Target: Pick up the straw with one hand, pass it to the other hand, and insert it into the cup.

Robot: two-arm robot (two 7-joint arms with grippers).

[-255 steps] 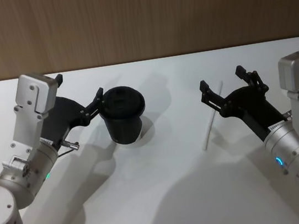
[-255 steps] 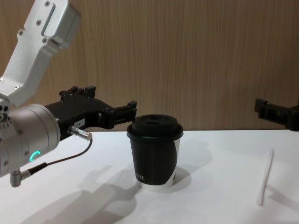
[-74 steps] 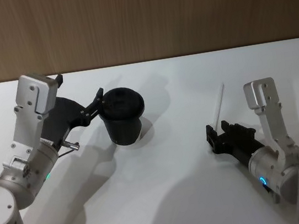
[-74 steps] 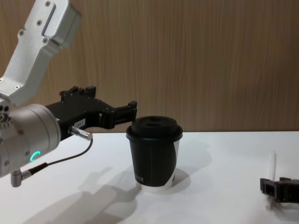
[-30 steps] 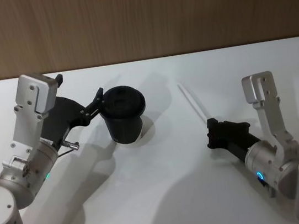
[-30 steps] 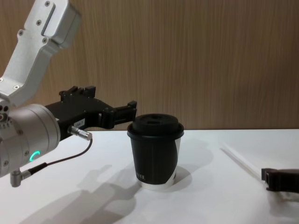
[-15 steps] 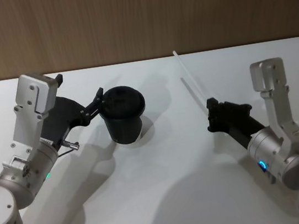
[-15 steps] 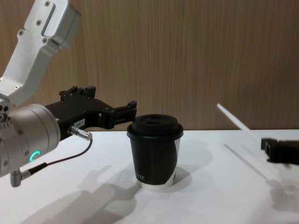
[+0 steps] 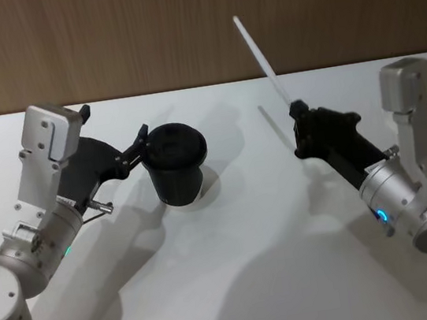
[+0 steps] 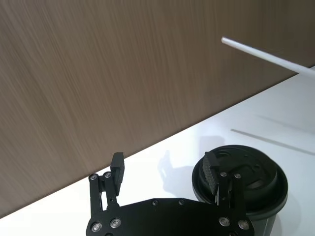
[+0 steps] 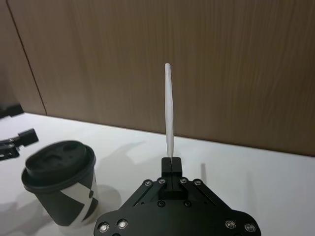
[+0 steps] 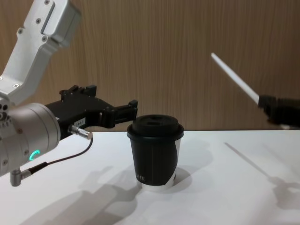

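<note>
Aloft, straw (image 9: 259, 52) pinched between right fingers (image 11: 168, 166)

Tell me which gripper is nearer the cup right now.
Left. The left gripper sits open close beside the lid of the cup. The right gripper, shut on the straw, is off to the cup's right, well apart from it.

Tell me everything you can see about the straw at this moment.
The straw is a thin, straight, white stick. The right gripper is shut on its lower end and holds it in the air above the table, tilted, free end up and toward the robot's left. Nothing else touches it.
</note>
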